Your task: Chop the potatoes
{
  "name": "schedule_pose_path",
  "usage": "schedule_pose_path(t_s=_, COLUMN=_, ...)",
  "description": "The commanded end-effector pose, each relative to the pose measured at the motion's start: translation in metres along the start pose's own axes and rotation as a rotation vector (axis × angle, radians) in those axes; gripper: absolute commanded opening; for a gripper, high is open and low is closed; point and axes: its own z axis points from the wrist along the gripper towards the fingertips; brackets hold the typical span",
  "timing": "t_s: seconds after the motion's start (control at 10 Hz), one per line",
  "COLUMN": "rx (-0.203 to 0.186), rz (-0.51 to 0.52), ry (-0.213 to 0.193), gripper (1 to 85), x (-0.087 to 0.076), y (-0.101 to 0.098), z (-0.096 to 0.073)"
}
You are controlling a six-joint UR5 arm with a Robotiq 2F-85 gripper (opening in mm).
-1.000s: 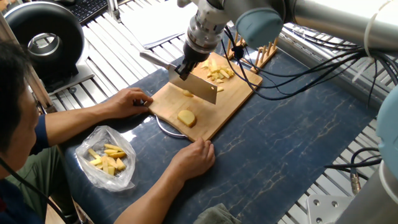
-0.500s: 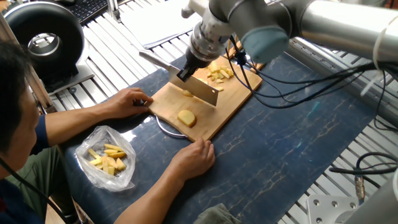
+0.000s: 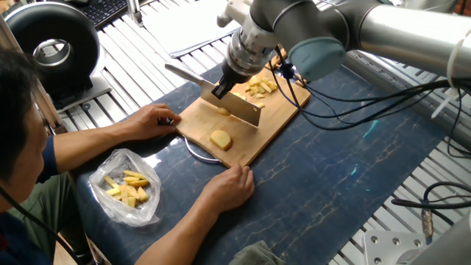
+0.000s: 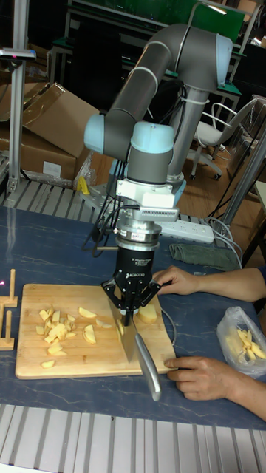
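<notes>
pale yellow potatoes [image 3: 221, 139]: one rounded chunk near the board's front, cut slices [image 4: 56, 325] heaped at its far end.

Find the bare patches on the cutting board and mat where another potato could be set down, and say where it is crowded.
Free: the blue mat right of the cutting board, and the board's strip below the chopped pieces. Crowded: the board's middle around the knife, potato chunk and the person's hands, and near the bag.

Arm bent downward, wrist vertical, fingers [image 4: 127, 299] clamped on the knife
</notes>
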Motion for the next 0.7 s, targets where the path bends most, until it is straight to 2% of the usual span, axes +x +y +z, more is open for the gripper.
schedule_pose_path(t_s=0.0, rx=-0.023, rz=-0.024, ry=0.002, gripper=1.0, x=-0.002, y=-0.005, z=0.008)
schedule_pose_path(t_s=0.1, rx=-0.031, rz=-0.028, ry=0.001, gripper=1.0, x=0.002, y=-0.006, z=0.004)
schedule_pose_path(t_s=0.3, rx=-0.032, rz=-0.029, ry=0.058, gripper=1.0, x=0.012, y=-0.006, z=-0.025)
schedule_pose_path(t_s=0.4, rx=-0.003, rz=-0.053, ry=0.084, gripper=1.0, x=0.008, y=-0.013, z=-0.039)
schedule_pose_path(t_s=0.6, rx=0.035, rz=-0.045, ry=0.094, gripper=1.0, x=-0.007, y=-0.016, z=-0.041)
